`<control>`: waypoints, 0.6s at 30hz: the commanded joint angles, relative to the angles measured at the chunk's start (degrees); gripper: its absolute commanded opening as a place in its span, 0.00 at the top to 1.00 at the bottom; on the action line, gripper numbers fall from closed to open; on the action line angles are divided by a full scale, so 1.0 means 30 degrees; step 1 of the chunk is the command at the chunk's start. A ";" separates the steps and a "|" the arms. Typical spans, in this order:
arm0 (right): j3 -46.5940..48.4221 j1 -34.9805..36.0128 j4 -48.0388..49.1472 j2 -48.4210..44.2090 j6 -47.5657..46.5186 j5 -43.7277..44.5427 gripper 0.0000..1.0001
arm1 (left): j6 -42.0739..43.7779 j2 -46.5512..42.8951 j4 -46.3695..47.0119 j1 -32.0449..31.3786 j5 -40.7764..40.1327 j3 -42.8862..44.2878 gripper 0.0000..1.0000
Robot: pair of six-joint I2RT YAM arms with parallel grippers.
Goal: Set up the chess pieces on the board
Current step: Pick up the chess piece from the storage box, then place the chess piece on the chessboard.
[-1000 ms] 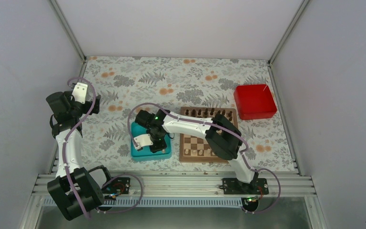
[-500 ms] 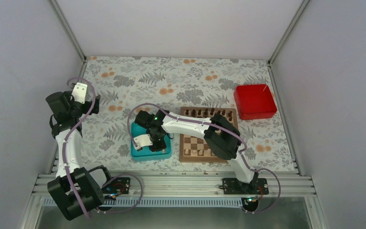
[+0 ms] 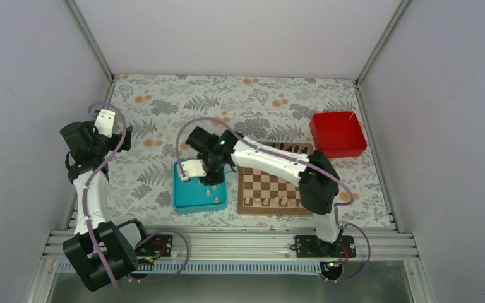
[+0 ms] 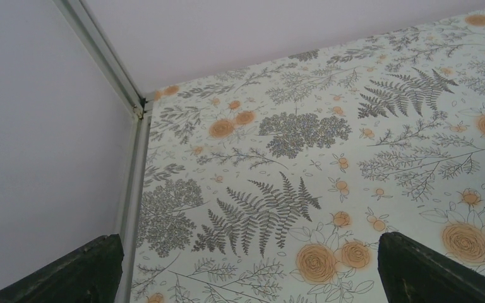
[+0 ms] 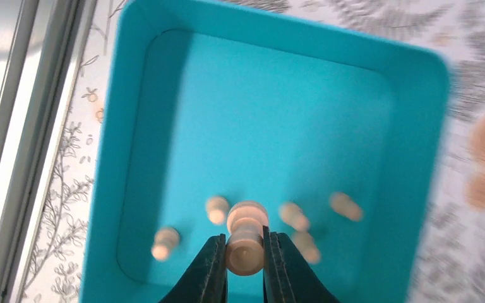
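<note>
My right gripper hangs over the teal tray and is shut on a pale beige chess piece, holding it above the tray floor. Several more pale pieces lie loose in the tray, blurred. The checkered wooden board lies just right of the tray. Several pale pieces stand on its near row and dark pieces on its far row. My left gripper is open and empty at the far left, over the patterned cloth.
A red box sits to the back right of the board. The flowered cloth covers the table. White walls with metal corner posts close in the sides and back. A metal rail runs along the near edge.
My right gripper has risen from the near part of the tray and moved toward its far edge with a pale piece in its jaws. The left arm has not moved.
</note>
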 commanded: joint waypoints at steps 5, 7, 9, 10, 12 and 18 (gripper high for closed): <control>-0.2163 -0.3237 0.0095 -0.4620 0.0446 -0.0369 0.92 | 0.0096 0.0025 0.0232 0.0137 0.0500 0.0023 0.00; -0.2958 -0.4317 -0.0137 -0.5642 0.0495 -0.0465 0.92 | 0.0096 0.0034 0.0196 0.0124 0.0483 0.0052 0.00; -0.4061 -0.5321 -0.0372 -0.7242 0.0537 -0.0435 0.92 | 0.0096 -0.0003 0.0193 0.0128 0.0500 0.0087 0.00; -0.4781 -0.5816 -0.0366 -0.7997 0.0525 -0.0391 0.92 | 0.0093 -0.0030 0.0185 0.0134 0.0521 0.0082 0.00; -0.6331 -0.6955 -0.0304 -0.9488 0.0507 -0.0280 0.92 | 0.0069 -0.0026 0.0192 0.0144 0.0493 0.0053 0.00; -1.0354 -1.0278 -0.1258 -1.3174 -0.0033 -0.0021 0.92 | 0.0067 0.0048 0.0167 0.0152 0.0523 0.0110 0.00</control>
